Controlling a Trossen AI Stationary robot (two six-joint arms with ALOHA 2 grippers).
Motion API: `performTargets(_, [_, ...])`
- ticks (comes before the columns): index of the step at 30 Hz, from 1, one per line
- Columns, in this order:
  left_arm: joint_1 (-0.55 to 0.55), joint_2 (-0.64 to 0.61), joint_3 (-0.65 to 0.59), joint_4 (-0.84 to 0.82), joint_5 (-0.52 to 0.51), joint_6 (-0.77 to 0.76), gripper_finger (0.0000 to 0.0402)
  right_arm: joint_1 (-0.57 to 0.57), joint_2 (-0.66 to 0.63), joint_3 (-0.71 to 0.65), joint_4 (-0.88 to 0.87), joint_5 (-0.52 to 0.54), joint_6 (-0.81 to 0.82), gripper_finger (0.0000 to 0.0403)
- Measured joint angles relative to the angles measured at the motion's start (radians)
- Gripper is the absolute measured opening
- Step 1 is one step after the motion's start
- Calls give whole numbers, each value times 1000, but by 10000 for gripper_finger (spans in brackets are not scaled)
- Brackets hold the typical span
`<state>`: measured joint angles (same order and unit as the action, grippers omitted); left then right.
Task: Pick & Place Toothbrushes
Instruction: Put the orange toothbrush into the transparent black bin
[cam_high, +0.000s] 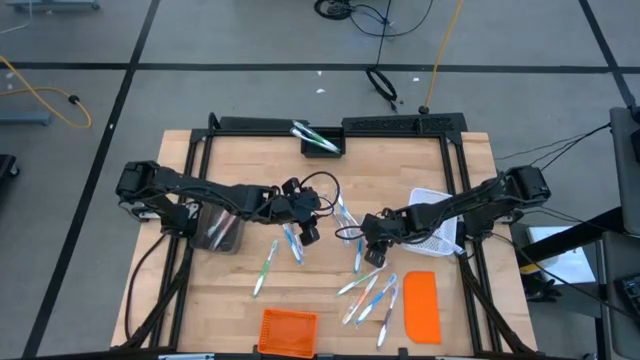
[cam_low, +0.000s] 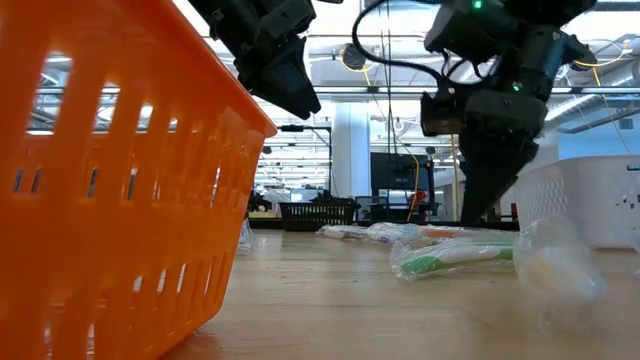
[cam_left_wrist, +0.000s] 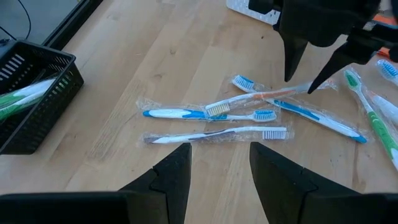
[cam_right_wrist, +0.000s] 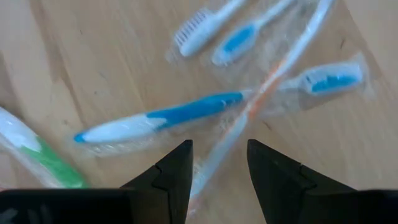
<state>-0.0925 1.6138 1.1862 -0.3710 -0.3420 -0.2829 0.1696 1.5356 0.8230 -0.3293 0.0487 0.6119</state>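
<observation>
Orange basket (cam_low: 110, 170) fills the low view's near side, standing at the table's (cam_high: 240, 310) front edge. Just beside it on the wood lies the flat orange lid (cam_high: 421, 305), and between basket and lid a cluster of wrapped toothbrushes (cam_high: 368, 295) is scattered.

Both grippers work near the table's middle, farther from the basket. The left gripper (cam_left_wrist: 219, 165) hangs above four wrapped brushes (cam_left_wrist: 214, 123), its fingers (cam_left_wrist: 174, 174) apart and holding nothing. The right gripper (cam_right_wrist: 217, 163) hangs low over crossed brushes, a blue-handled one (cam_right_wrist: 155, 121) and a clear one with an orange stripe (cam_right_wrist: 249, 112); its fingers (cam_right_wrist: 273, 171) stand apart with the clear brush running between them, and whether they touch it I cannot tell.

Beyond the grippers, at the far edge from the basket, a black bin (cam_high: 322, 145) holds a few green-and-white brushes (cam_high: 312, 133). A white mesh basket (cam_high: 436, 218) sits beyond the lid, under the right arm. One green brush (cam_high: 264, 268) lies alone nearer the orange basket.
</observation>
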Motion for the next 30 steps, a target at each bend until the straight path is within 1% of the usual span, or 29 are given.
performTargets(7, [0, 0, 0, 0, 0, 0, 166, 2, -2, -94, 103, -3, 65, 143])
performTargets(10, [0, 0, 0, 0, 0, 0, 166, 2, -4, -110, 122, -14, 74, 130])
performTargets(13, [0, 0, 0, 1, 0, -1, 166, 1, -4, -113, 119, -6, 75, 93])
performTargets(16, [0, 0, 0, 1, 0, -1, 166, 1, -3, -114, 116, -5, 62, 33])
performTargets(17, [0, 0, 0, 1, 0, -4, 166, 1, -3, -114, 117, -6, 59, 20])
performTargets(22, [0, 0, 0, 1, 0, -6, 166, 1, -12, -114, 118, -13, 57, 17])
performTargets(24, [0, 0, 0, 2, 0, -6, 166, -3, -30, -116, 115, -33, 43, 15])
performTargets(27, [0, 0, 0, 8, 0, -6, 166, -16, -82, -117, 110, -47, 21, 15])
performTargets(30, [0, 0, 0, 13, -1, -6, 166, -33, -149, -117, 111, -23, -13, 15])
